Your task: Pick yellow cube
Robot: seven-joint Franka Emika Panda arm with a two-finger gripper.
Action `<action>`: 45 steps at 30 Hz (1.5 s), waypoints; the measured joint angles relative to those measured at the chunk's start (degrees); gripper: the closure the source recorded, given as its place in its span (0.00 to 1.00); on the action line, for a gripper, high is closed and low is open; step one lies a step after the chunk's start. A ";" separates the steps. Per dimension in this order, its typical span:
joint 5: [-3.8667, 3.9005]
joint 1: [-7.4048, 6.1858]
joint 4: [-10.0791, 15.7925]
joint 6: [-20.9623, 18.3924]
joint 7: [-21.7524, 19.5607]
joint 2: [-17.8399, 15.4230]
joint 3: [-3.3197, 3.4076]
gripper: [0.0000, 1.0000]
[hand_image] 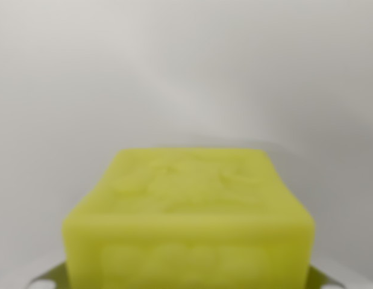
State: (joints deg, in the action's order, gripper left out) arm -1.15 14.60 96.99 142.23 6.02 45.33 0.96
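**Cube close under the camera, grip unconfirmed**

The yellow cube [187,220] fills the lower middle of the wrist view, blurred by closeness, with its top face and near side both showing. Around it lies only a plain pale grey surface [174,78], probably the table, though whether the cube rests on it or hangs above it cannot be told. At the bottom corners, pale grey shapes [44,278] peek out either side of the cube; these may be parts of the tool, but its fingertips are hidden, so I cannot tell whether it is open or clamped on the cube.

The main risk is a weak or off-centre hold. If the fingers catch only the lower edges, the cube could twist or slip on lifting. If they are not yet closed, rising now would leave it behind.
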 joint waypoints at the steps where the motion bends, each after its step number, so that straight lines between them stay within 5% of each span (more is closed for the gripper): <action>1: 0.00 0.00 0.07 -0.13 0.00 -0.20 0.00 1.00; 45: 0.28 0.01 1.85 -6.54 -0.16 -8.36 0.00 1.00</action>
State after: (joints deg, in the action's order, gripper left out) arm -0.87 14.62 98.84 135.69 5.86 36.97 0.96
